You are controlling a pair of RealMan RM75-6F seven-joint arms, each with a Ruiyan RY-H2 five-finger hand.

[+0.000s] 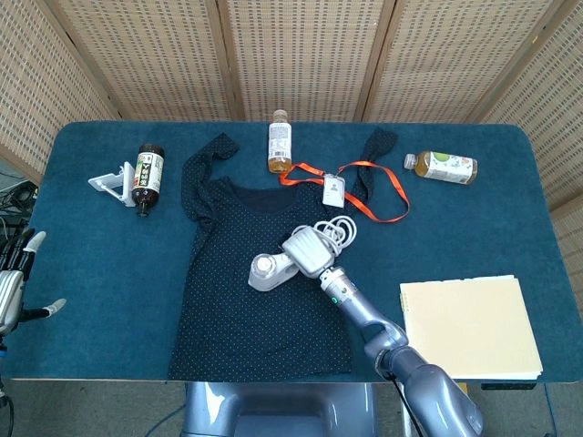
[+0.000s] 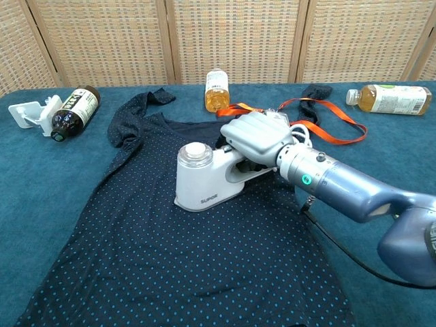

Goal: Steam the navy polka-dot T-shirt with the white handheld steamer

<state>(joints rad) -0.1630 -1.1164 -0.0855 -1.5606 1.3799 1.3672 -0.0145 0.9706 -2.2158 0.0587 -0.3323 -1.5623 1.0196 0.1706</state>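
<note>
The navy polka-dot T-shirt (image 1: 232,309) (image 2: 157,252) lies flat across the middle of the table, sleeves spread toward the back. A white handheld steamer (image 1: 267,271) (image 2: 199,179) rests on the shirt's chest area. My right hand (image 1: 308,251) (image 2: 255,138) grips its handle from the right side. The steamer's white cord (image 1: 341,232) coils just behind the hand. At the far left edge of the head view my left hand (image 1: 16,284) hangs off the table with fingers apart, holding nothing.
A dark bottle (image 1: 148,175) and a white clip (image 1: 109,184) lie back left. Two tea bottles (image 1: 280,141) (image 1: 443,167) and an orange lanyard with badge (image 1: 351,191) lie behind the shirt. A yellow notepad (image 1: 469,326) sits front right.
</note>
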